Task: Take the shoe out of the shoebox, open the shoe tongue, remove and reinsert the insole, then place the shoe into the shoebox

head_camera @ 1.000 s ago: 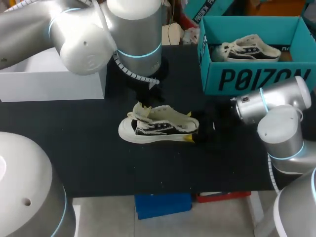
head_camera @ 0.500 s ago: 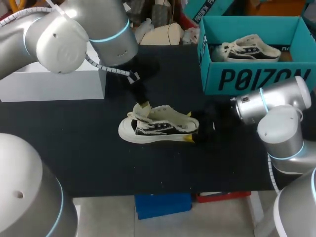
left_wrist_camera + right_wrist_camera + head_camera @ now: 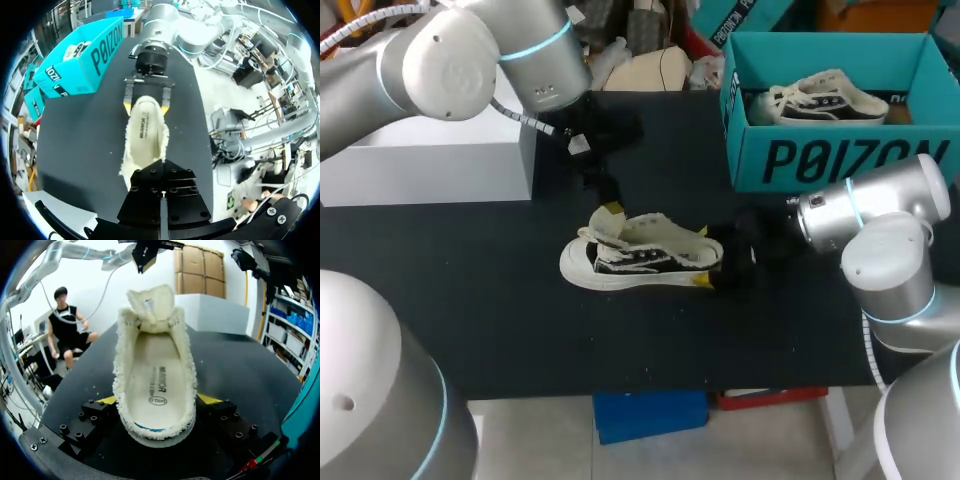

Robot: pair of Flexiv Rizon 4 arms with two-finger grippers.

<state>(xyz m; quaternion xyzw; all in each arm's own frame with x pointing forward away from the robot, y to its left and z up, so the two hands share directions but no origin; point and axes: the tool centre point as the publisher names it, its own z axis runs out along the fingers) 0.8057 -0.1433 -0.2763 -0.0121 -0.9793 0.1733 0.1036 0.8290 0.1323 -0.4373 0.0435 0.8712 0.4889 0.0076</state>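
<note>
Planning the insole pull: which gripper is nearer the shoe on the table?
Right. The right gripper clamps the shoe's heel from both sides; the left gripper hangs above its tongue end, apart.

Finish check: shoe point(image 3: 122, 355) is looking fuzzy, table point(image 3: 500, 300) is reading matt black.
My right gripper point(image 3: 157, 399) is showing matt black metal, yellow plastic at the tips; insole point(image 3: 157, 380) is looking smooth; shoebox point(image 3: 840, 155) is reading cardboard; right arm point(image 3: 885, 215) is gleaming glossy silver.

Left arm point(image 3: 460, 65), upper left, and right arm point(image 3: 885, 250), right edge, were bulbous silver-grey shells with glowing cyan joint rings and ribbed white cables point(image 3: 520, 118); right gripper point(image 3: 157, 402) was black, screw-studded, with yellow fingertips point(image 3: 207, 398).
</note>
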